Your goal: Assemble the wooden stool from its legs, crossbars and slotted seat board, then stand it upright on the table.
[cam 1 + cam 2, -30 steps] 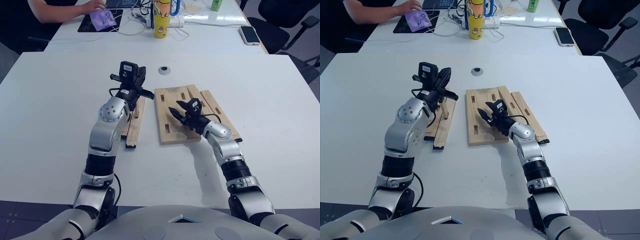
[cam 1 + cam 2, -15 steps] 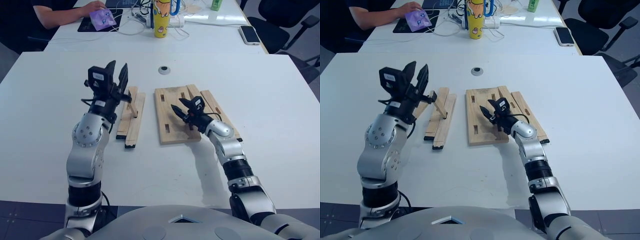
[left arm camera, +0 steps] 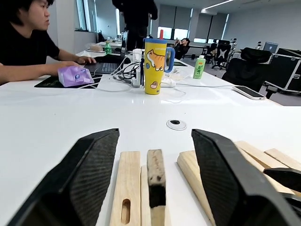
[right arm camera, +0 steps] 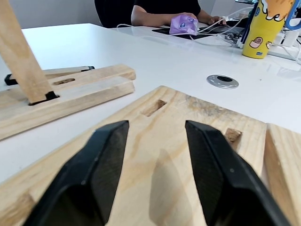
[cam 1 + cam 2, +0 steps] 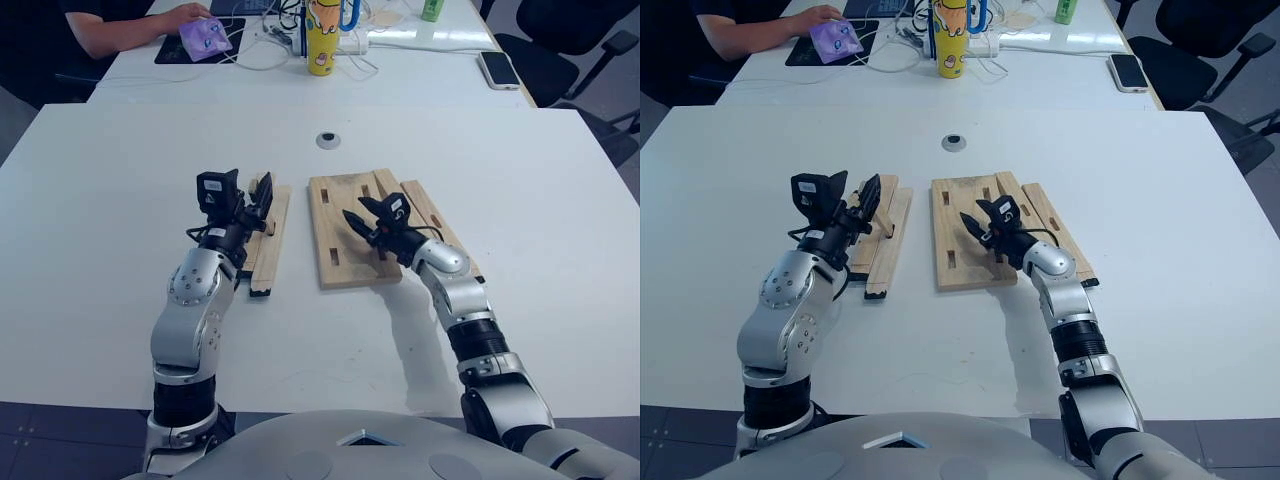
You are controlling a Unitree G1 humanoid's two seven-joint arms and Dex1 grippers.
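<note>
The slotted seat board (image 5: 340, 245) lies flat at the table's middle. My right gripper (image 5: 352, 218) hovers low over it, open and holding nothing; its dark fingers (image 4: 106, 165) frame bare board and two slots. Left of the board lie wooden legs (image 5: 268, 240) side by side, with a short crossbar (image 3: 156, 176) standing upright in one leg's slot. My left gripper (image 5: 250, 200) is open just above these legs, its fingers (image 3: 89, 174) on either side of the crossbar without touching it. Two more wooden pieces (image 5: 432, 218) lie along the board's right edge.
A round metal grommet (image 5: 328, 140) sits in the table behind the wood. On the far table stand a yellow cup (image 5: 321, 40), cables, a phone (image 5: 498, 70) and a purple pouch (image 5: 205, 40) beside a person's hand. The white table (image 5: 100, 220) spreads wide on both sides.
My left gripper lifted off the legs, swung up and left with its fingers open, then came back down low at the legs. The right arm has hardly moved.
</note>
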